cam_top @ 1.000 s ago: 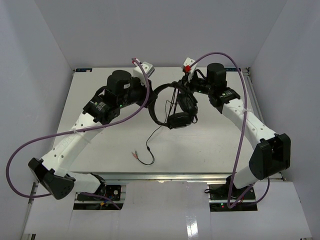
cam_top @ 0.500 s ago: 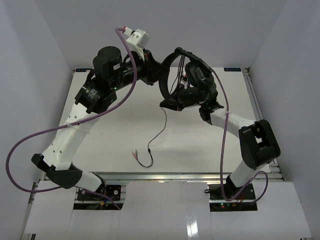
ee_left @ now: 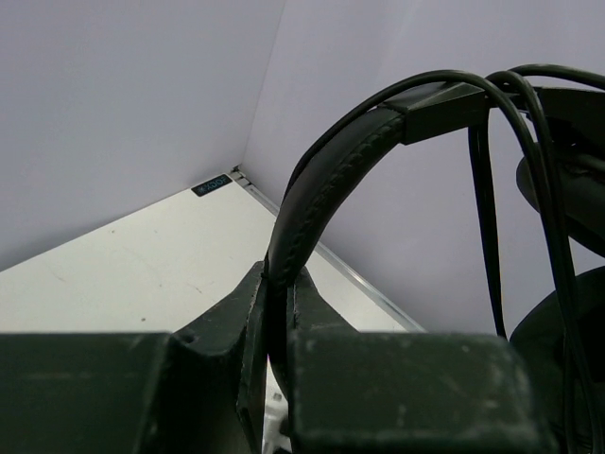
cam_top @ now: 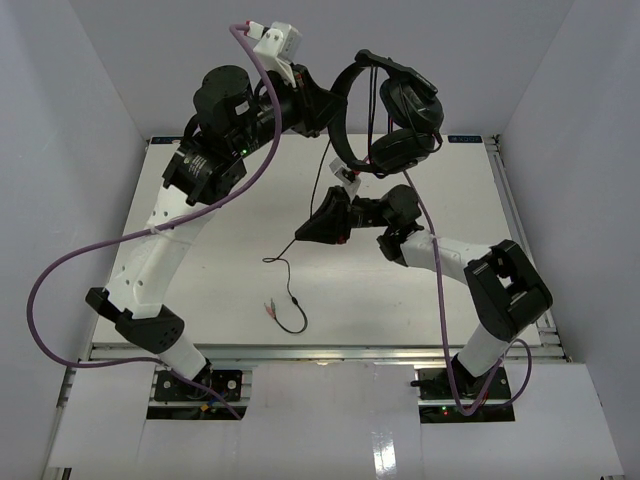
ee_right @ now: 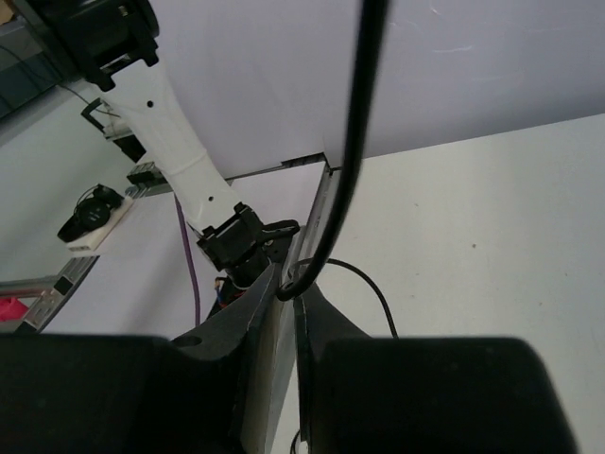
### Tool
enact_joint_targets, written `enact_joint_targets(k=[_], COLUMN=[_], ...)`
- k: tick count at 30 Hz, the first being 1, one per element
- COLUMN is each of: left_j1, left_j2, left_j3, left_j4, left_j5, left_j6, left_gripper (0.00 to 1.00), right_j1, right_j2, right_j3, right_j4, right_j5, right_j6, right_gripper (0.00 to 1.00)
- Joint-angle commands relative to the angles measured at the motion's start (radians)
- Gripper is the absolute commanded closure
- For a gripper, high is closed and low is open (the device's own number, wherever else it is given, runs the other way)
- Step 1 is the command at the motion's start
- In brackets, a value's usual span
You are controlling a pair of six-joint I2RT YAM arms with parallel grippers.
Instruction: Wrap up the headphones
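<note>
Item: headphones (cam_top: 405, 105), black, with padded ear cups (cam_top: 400, 150) and a long thin cable (ee_right: 357, 142).
Location: held in the air over the far half of the surface (cam_top: 220, 280), in front of the back wall and touching nothing below.
Left gripper (ee_left: 277, 284): pressed together on the padded headband (ee_left: 321, 180), which stands up between its fingers. This is the only hold carrying the set.
Right gripper (cam_top: 300, 237): lower down, near the middle of the surface and well apart from the ear cups. Its fingers stand close together with the cable pinched between them.
Cable run: it drops from the set to the right gripper, then trails slack across the surface. Its plugs (cam_top: 269, 307) lie near the front edge.
Done so far: the set is off the surface and each gripper has its own hold, one on the band and one on the cable. Thin black strands cross the top of the band in the left wrist view. Whether they make a wound turn cannot be told.
Left to do: by the look of it nearly all the winding, since most of the cable hangs or lies loose and the plugs are unsecured.
Change from a second ago: the set was then low over the far middle of the surface with both arms close on it. It is now much higher, carried up by the left arm.
Change in right arm: it has come away from the set and moved sideways to the cable.
Change in slack: it is drawn leftward into a new bend, while the plugs are in the same place.
</note>
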Motion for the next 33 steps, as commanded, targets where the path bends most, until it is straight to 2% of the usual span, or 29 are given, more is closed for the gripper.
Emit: enact_joint_targets(k=[1,17,26,33], left_j1=[-0.004,-0.004,-0.003,-0.004], left_j2=[-0.015,-0.018,-0.013,-0.011], left_j3=[0.04,0.038,0.036,0.029], left_j4=[0.057,0.057,0.059,0.074], left_j5=[-0.015,-0.076,-0.074,-0.082], left_j6=[-0.05,-0.041,-0.052,-0.057], left_gripper=[1.0,1.0,1.0,1.0], right_j1=[0.04,0.133,0.14,0.156], right_j2=[0.023,0.077,0.111,0.133], right_j3=[0.029,0.045,0.031,0.014], right_j4=[0.163,0.305,0.388,0.509], right_j5=[-0.012,0.016,0.1,0.161], right_j6=[0.097,0.22,0.3,0.341], right_gripper=[0.83,0.75,0.61,0.6])
